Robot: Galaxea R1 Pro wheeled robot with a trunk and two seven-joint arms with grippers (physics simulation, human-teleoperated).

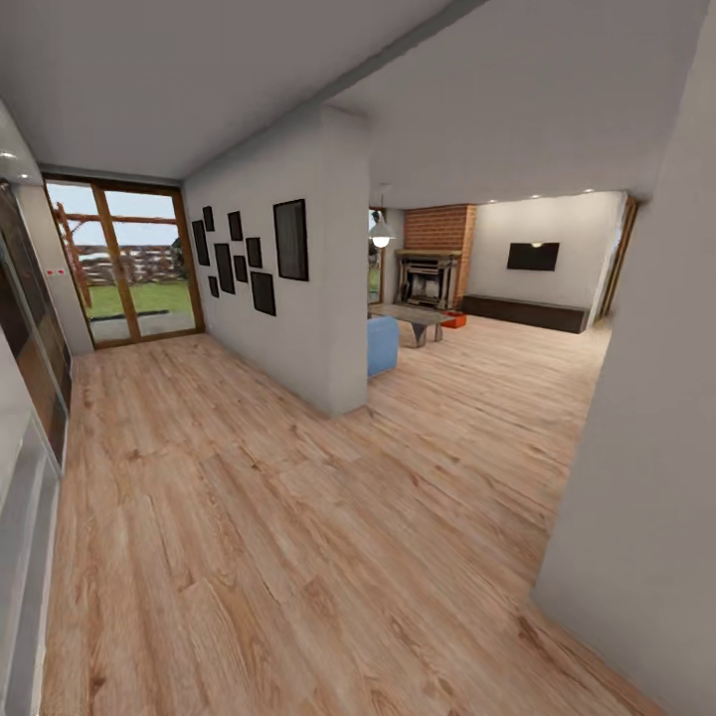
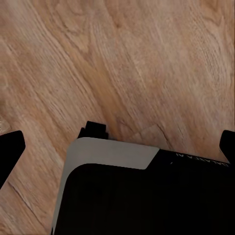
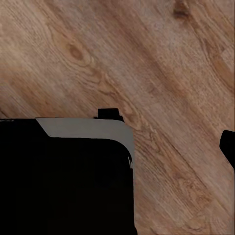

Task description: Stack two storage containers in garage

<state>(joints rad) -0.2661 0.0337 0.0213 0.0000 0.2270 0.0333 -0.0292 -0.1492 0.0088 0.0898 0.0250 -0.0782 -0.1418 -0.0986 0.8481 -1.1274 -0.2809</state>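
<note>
A: Wood-plank flooring (image 1: 259, 517) runs from the hallway into the living room. Going left to right: wood-framed glass doors (image 1: 124, 264) at the far left end, then a white partition wall (image 1: 318, 278) hung with dark picture frames (image 1: 239, 261), then the blue sofa (image 1: 382, 344) poking out from behind it.

B: And the containers?

A: One orange-red storage container (image 1: 453, 319) sits on the floor far off, just beside the glass table (image 1: 416, 318) and in front of the red-brick fireplace (image 1: 434, 261). It is too small from here to tell whether the second bin is beside it. Further right, a dark wall screen (image 1: 532, 256) hangs above a low dark cabinet (image 1: 525, 312), and a near white wall (image 1: 646, 447) closes off the right edge.

B: What are the claws doing?

A: Both wrist views look down on planks past the robot's dark body. In the left one, dark tips (image 2: 11, 149) show at opposite edges; in the right one, a single tip (image 3: 228, 147). I cannot tell whether either claw is released or clenched, though nothing lies between them.

B: How will the bin handle?

A: My guess: light, thin-walled and lidless, so somewhat flexible. I would take it by two opposite rims, one claw per side, since squeezing a single wall might bow it.
</note>
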